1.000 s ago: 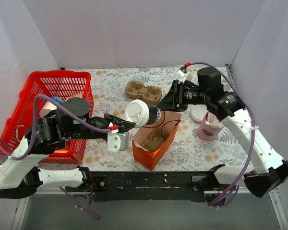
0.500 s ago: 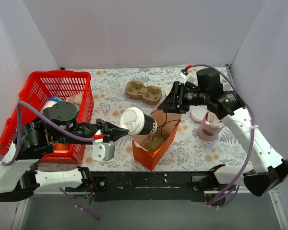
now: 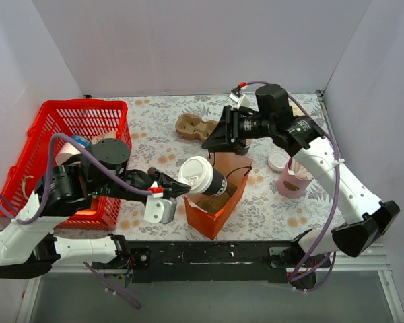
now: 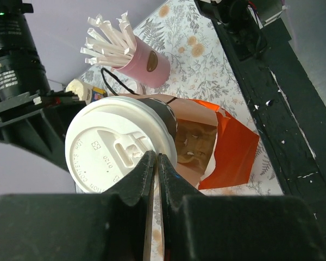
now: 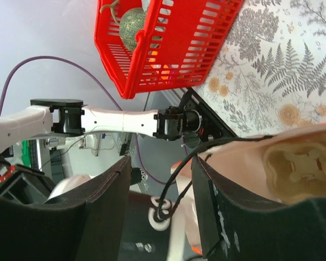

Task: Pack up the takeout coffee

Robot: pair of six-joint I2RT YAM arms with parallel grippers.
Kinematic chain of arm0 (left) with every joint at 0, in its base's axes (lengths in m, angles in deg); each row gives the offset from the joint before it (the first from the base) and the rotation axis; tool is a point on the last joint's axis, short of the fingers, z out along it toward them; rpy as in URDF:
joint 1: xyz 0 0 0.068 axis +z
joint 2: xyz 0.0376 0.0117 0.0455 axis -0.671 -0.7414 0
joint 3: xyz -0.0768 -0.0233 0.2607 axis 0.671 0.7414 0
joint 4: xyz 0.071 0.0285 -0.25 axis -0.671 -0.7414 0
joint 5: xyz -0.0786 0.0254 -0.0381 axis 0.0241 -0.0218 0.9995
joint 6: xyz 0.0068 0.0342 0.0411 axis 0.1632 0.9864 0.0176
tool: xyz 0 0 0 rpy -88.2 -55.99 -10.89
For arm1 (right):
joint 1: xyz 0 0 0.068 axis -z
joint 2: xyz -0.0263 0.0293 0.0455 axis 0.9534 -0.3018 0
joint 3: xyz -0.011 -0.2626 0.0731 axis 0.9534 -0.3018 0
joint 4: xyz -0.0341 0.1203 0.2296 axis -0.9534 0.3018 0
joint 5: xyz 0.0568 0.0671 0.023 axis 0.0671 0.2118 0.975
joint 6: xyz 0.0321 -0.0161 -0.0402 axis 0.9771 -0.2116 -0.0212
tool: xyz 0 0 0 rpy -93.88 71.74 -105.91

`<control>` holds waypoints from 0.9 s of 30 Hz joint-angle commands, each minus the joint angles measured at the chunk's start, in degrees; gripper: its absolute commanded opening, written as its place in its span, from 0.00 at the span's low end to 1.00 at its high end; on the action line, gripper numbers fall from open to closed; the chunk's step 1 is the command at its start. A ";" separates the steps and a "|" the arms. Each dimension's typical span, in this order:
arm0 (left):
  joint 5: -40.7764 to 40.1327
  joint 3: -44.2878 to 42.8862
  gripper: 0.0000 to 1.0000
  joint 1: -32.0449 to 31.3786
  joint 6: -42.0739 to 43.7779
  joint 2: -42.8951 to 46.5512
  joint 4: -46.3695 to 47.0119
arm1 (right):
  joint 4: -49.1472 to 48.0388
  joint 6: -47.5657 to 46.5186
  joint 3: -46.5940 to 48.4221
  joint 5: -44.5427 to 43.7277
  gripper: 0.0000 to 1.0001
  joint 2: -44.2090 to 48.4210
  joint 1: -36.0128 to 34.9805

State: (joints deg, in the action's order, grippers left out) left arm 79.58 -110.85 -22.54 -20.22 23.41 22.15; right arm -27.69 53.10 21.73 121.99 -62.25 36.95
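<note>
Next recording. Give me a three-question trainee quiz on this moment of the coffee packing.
1. True or false: the left gripper is shut on the lid rim of the takeout coffee, a dark-sleeved paper cup with a round white plastic lid.
2. What lies inside the orange paper bag? A) a brown pulp cup carrier B) loose lids C) nothing
3. Fill in: in the top view, the pink cup of white sticks stands on the bag's ____ side.
Key: 1 true; 2 A; 3 right.

Floral table [image 3: 155, 118] bears red basket [image 3: 81, 103], orange bag [image 3: 212, 219], pink cup [image 3: 291, 183] (perhaps straws).
</note>
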 commanded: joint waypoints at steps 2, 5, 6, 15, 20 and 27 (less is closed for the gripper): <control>-0.46 0.45 0.00 -0.27 0.01 -0.16 0.84 | -4.15 -0.20 4.81 -2.74 0.56 -3.23 -1.96; -0.64 1.33 0.00 -0.18 -0.17 -0.16 1.54 | -5.11 -0.64 4.03 -7.41 0.56 -4.90 -2.22; -0.81 1.41 0.00 -0.26 -0.17 -0.42 1.63 | -5.46 -0.46 3.85 -9.07 0.57 -5.34 -2.83; -5.56 3.70 0.00 -0.18 -0.61 -2.36 2.95 | -1.68 -3.10 8.24 -14.71 0.58 -5.44 -3.98; -8.54 6.50 0.00 -0.18 -0.78 -3.33 4.61 | -1.77 -2.31 6.13 -12.96 0.58 -2.71 -3.98; -13.55 8.18 0.00 -0.18 -1.22 -6.40 6.55 | 1.38 -4.59 7.80 -13.13 0.61 -1.39 -3.98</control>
State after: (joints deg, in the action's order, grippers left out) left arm 70.12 -102.80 -22.54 -20.90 18.15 26.35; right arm -28.26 51.07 26.67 109.05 -65.09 33.04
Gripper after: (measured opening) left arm 0.030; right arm 0.592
